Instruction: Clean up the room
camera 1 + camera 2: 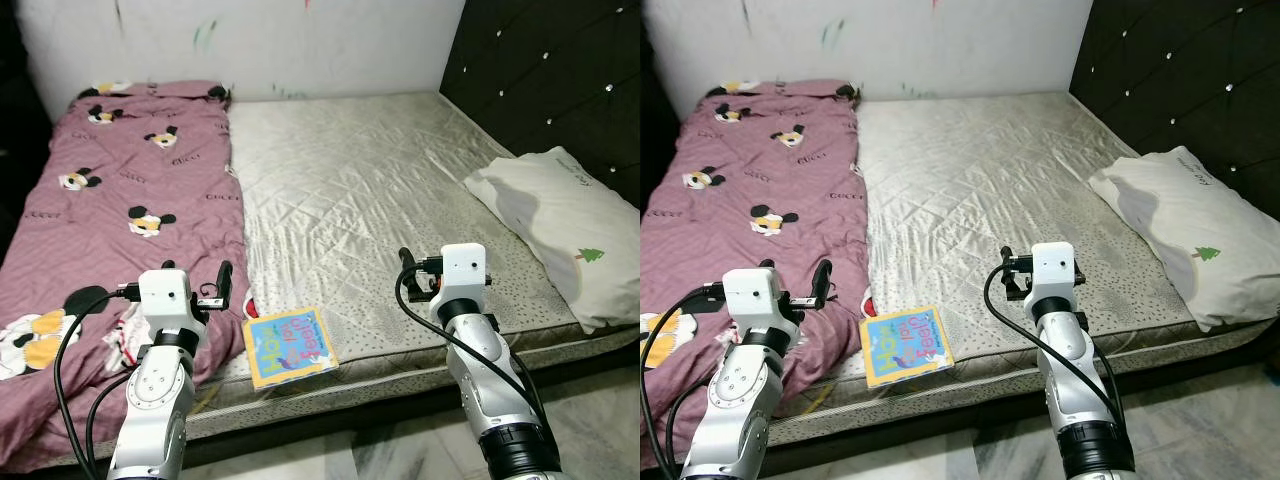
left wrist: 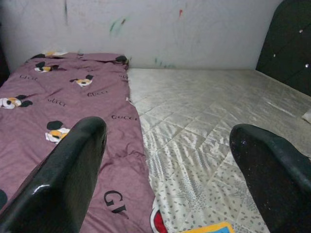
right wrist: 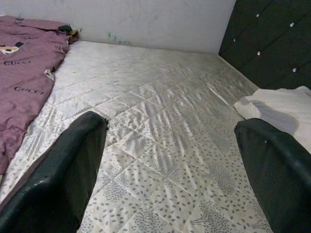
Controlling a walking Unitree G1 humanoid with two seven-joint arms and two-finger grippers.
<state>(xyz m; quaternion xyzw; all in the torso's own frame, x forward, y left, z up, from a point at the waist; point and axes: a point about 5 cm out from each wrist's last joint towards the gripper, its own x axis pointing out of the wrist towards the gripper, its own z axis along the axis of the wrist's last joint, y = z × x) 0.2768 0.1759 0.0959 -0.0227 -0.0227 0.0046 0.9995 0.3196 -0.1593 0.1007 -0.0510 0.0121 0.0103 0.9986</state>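
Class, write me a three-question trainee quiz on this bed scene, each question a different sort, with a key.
1. True or false: the book lies on the pillow.
2. Which covers the bed's left part? A) purple blanket B) towel C) rug
3. Fill in: both end effectors, left and right, are ____.

Key: 1 false, it lies near the mattress front edge; 2 A; 3 open.

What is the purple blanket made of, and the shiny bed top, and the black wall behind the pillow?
The purple blanket looks like soft matte cloth; it wrinkles and drapes. The bed top looks like silky quilted fabric, with stitched diamonds that catch light. The black wall seems padded leather or vinyl, tufted with sparkly studs.
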